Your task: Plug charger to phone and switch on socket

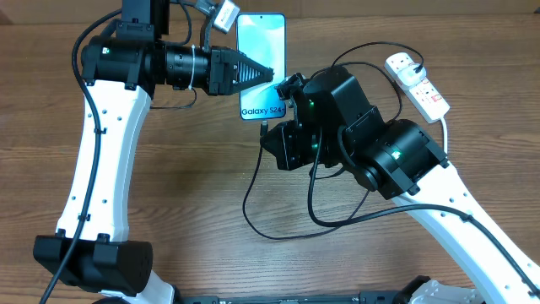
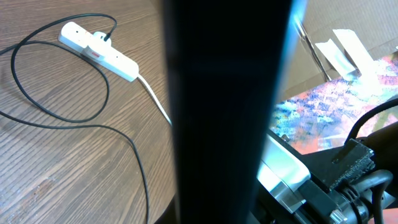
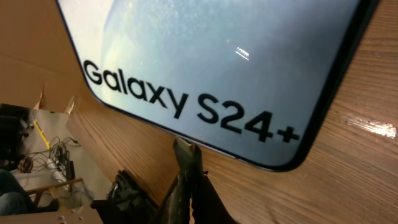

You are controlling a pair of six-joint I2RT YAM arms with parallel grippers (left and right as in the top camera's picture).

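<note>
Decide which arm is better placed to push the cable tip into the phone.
Right. The right gripper holds the cable tip just short of the bottom edge of the phone. The left gripper holds the phone's side, away from that end.

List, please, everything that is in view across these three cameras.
slim rectangular smartphone with light blue screen: one, black-framed, held by the left gripper above the table's far middle.
long thin black charger cable: one, black, looping from the strip to the phone's near end.
white elongated power strip: one, white with red marks, far right, charger plugged in.
brown wooden table: one, brown, beneath everything.
left gripper: one, black, jaws shut on the phone.
right gripper: one, black, jaws apparently shut on the cable's tip at the phone's near edge.
</note>
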